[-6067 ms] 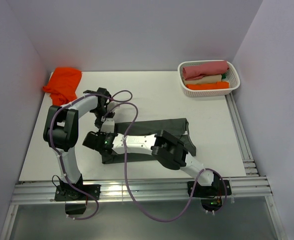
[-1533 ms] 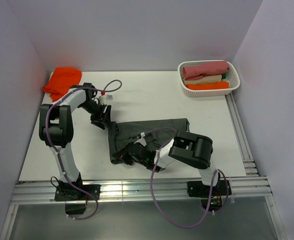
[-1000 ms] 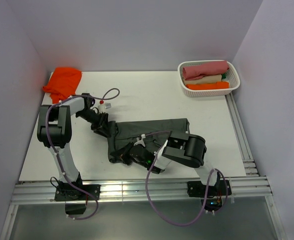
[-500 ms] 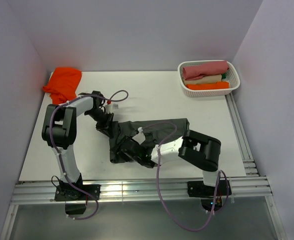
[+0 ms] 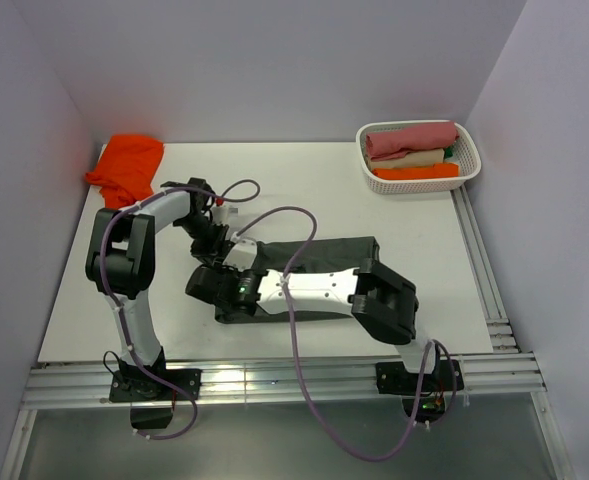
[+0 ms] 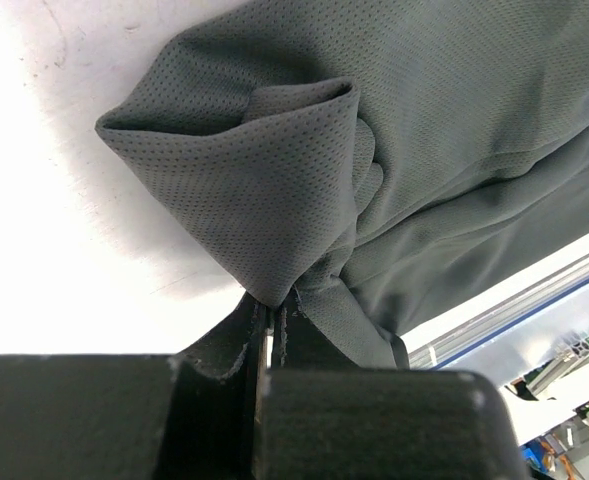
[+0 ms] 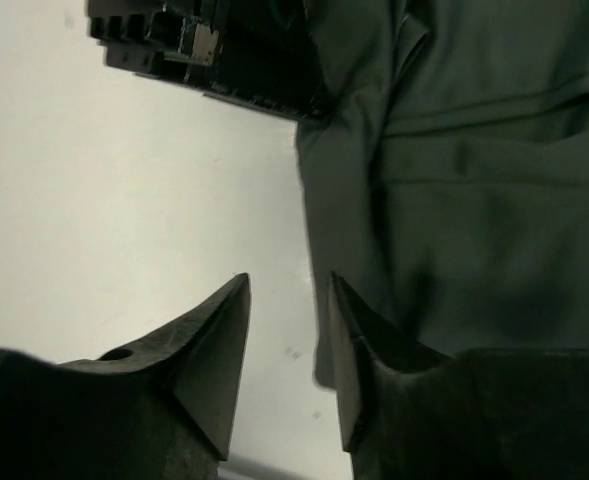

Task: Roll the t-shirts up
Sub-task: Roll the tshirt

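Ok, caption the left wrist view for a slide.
Left hand shut on a bunched fold of dark charcoal-grey t-shirt over white table.

We see a white bench (image 5: 304,190) closed in by pale lilac walls (image 5: 274,70) at the back and on both sides. In its far right corner stands a white basket (image 5: 414,185) with perforated sides, close to the right wall. Inside it lie rolls of cloth side by side: a pink roll (image 5: 409,138) at the back, a cream roll (image 5: 419,157) in the middle and an orange roll (image 5: 414,172) at the front, with something green (image 5: 452,152) just visible at their right end. Aluminium rails (image 5: 274,382) run along the near edge of the bench, and more rails (image 5: 479,270) along its right edge.
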### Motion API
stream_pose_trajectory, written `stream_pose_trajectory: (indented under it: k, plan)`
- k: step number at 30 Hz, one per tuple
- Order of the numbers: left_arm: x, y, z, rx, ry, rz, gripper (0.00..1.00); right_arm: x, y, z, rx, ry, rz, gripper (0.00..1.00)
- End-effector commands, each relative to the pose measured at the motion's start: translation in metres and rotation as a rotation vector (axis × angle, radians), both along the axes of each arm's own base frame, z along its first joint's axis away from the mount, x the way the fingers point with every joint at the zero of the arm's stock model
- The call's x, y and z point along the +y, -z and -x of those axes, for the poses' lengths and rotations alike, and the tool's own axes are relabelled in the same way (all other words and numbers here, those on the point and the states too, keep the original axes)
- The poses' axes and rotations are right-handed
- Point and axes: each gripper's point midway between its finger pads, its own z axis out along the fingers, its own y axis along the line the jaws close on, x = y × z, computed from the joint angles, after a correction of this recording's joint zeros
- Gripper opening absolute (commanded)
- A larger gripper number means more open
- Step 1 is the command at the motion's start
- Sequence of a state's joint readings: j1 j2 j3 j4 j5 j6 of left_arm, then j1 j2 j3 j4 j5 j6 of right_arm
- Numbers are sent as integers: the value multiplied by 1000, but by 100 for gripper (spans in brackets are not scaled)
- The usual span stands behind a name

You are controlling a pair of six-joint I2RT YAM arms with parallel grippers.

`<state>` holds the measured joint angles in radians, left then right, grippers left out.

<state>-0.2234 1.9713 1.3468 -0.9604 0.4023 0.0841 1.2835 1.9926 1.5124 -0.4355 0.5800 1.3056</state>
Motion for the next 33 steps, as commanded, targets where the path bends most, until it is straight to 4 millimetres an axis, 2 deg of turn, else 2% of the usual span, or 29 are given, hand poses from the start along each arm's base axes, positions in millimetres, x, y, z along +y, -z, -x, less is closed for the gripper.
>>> stream_pose_trajectory:
  k: [1,3,5,6,7,12,15,18,25,33]
  plan:
    - [1,-8,-8,-36,9,-28,0,-22,6,-14,-89,-14,229,43]
    - [1,-7,-8,-35,10,-30,0,-13,2,-18,-105,-32,216,42]
    - [1,-8,-8,-34,10,-33,0,-8,6,-22,-118,-54,245,41]
    - [1,-8,-8,-35,9,-35,0,-2,1,-25,-129,-53,240,41]
    - [0,-8,-8,-34,12,-36,0,-2,8,-28,-136,-62,274,41]
    - [-1,-8,-7,-34,15,-41,0,15,6,-36,-161,-86,286,40]
    - [-2,-9,-7,-32,14,-42,0,21,19,-38,-158,-101,321,39]
    - [-1,-8,-7,-31,16,-47,0,19,28,-38,-150,-98,367,39]
    - [-3,-8,-7,-30,19,-48,0,-3,48,-36,-126,-63,469,40]
    - [-4,-6,-8,-28,24,-55,0,-11,49,-30,-140,-52,518,41]
